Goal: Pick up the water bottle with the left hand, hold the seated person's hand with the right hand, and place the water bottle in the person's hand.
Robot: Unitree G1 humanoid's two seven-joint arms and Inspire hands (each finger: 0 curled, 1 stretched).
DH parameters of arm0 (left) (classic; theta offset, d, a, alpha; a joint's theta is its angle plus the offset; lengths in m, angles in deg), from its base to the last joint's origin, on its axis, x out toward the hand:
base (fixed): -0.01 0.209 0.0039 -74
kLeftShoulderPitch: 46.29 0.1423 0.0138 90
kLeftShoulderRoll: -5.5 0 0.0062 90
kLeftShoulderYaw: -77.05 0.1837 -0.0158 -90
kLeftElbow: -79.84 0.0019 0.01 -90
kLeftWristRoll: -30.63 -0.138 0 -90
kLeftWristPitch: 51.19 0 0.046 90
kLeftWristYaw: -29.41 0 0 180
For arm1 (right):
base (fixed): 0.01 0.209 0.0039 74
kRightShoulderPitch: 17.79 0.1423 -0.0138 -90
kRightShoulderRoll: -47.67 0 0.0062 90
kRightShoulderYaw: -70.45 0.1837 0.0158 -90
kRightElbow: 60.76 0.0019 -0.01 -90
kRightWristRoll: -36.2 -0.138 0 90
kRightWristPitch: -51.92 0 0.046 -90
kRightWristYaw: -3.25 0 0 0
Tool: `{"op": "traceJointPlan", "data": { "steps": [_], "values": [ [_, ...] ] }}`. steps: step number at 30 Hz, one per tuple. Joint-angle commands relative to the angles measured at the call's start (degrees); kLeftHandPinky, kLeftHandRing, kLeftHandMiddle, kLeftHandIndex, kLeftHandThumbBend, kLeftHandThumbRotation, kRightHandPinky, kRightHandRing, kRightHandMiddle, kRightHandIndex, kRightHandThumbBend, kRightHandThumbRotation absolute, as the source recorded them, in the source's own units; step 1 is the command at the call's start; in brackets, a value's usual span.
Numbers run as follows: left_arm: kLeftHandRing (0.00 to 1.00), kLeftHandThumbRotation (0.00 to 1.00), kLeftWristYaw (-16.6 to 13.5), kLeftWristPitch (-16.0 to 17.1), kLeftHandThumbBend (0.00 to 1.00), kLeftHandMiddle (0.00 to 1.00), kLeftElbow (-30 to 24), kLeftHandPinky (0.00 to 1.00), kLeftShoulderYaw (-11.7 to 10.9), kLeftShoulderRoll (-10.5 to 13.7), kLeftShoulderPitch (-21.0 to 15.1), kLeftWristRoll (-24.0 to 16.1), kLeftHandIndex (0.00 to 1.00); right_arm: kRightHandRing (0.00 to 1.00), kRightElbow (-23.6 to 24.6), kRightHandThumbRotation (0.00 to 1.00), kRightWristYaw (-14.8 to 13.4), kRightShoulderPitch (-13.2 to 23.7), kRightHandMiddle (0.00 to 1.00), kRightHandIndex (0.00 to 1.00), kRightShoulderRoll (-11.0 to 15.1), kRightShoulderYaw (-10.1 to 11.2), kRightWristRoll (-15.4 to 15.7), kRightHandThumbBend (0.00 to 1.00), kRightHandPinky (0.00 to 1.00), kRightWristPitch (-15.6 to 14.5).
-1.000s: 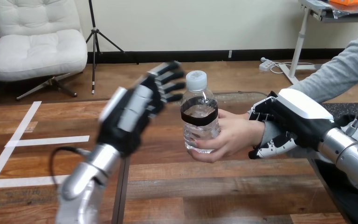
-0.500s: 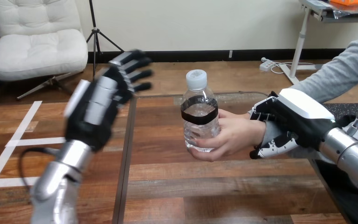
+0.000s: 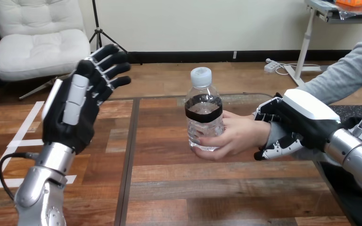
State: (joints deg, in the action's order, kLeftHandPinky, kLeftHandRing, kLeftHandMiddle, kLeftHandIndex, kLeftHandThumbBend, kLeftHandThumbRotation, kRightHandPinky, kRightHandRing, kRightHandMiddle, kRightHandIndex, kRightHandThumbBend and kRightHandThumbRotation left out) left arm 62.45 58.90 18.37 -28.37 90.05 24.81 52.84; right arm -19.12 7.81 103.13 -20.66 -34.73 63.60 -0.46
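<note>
From the head view, a clear water bottle [image 3: 203,113] with a white cap and a black band stands upright over the wooden table [image 3: 169,188]. The person's hand [image 3: 238,136] grips it, reaching in from the bottle's right. Further right of the bottle, the robot's right hand [image 3: 294,125] wraps fingers and thumb round the person's wrist. Well to the bottle's left, the robot's left hand [image 3: 78,106] is raised, its fingers straight and spread, holding nothing.
</note>
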Motion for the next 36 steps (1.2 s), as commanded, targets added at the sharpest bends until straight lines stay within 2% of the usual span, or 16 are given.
{"op": "traceJointPlan", "data": {
  "steps": [1, 6, 10, 17, 21, 29, 36],
  "values": [
    [0.79, 0.78, 1.0, 1.7, 0.83, 0.79, -0.1, 0.72, -0.3, 0.2, -1.5, 0.8, 0.78, 0.4, 1.2, 0.0, 0.0, 2.4, 0.45, 0.46, 0.2, 1.0, -0.4, 0.82, 0.37, 0.1],
    [0.78, 0.76, 1.1, 1.8, 0.84, 0.79, -0.1, 0.71, -0.4, 0.0, -1.4, 0.7, 0.77, 0.45, 1.4, 0.0, 0.7, 2.6, 0.5, 0.51, 0.3, 0.7, -0.1, 0.86, 0.41, -0.7],
    [0.78, 0.75, 1.1, 1.9, 0.85, 0.79, -0.1, 0.71, -0.5, -0.2, -1.2, 0.6, 0.77, 0.5, 2.6, 0.03, 0.6, 2.5, 0.55, 0.56, 0.6, 0.2, 1.4, 0.88, 0.44, -2.8],
    [0.78, 0.75, 0.5, 1.7, 0.85, 0.79, -0.6, 0.71, -0.5, -0.4, -0.7, 0.2, 0.76, 0.6, 4.5, 0.23, 1.1, 2.2, 0.65, 0.67, 0.8, 0.2, 2.6, 0.94, 0.52, -4.9],
    [0.77, 0.75, 0.3, 1.4, 0.84, 0.78, -1.4, 0.71, -0.3, -0.5, -0.4, 0.2, 0.75, 0.65, 5.2, 0.33, 1.1, 1.9, 0.69, 0.71, 0.8, 0.5, 2.6, 0.97, 0.56, -5.1],
    [0.76, 0.74, -0.3, 1.0, 0.84, 0.78, -1.5, 0.72, -0.2, -0.7, -0.2, 0.3, 0.75, 0.7, 6.4, 0.51, 1.2, 1.3, 0.74, 0.75, 0.9, 0.8, 2.6, 1.0, 0.59, -5.4],
    [0.75, 0.74, -0.4, 1.4, 0.83, 0.78, -1.4, 0.72, -0.1, -0.8, -0.1, 0.2, 0.74, 0.73, 7.0, 0.63, 2.1, 1.0, 0.75, 0.77, 0.9, 1.3, 1.6, 1.0, 0.62, -5.3]
  ]
}}
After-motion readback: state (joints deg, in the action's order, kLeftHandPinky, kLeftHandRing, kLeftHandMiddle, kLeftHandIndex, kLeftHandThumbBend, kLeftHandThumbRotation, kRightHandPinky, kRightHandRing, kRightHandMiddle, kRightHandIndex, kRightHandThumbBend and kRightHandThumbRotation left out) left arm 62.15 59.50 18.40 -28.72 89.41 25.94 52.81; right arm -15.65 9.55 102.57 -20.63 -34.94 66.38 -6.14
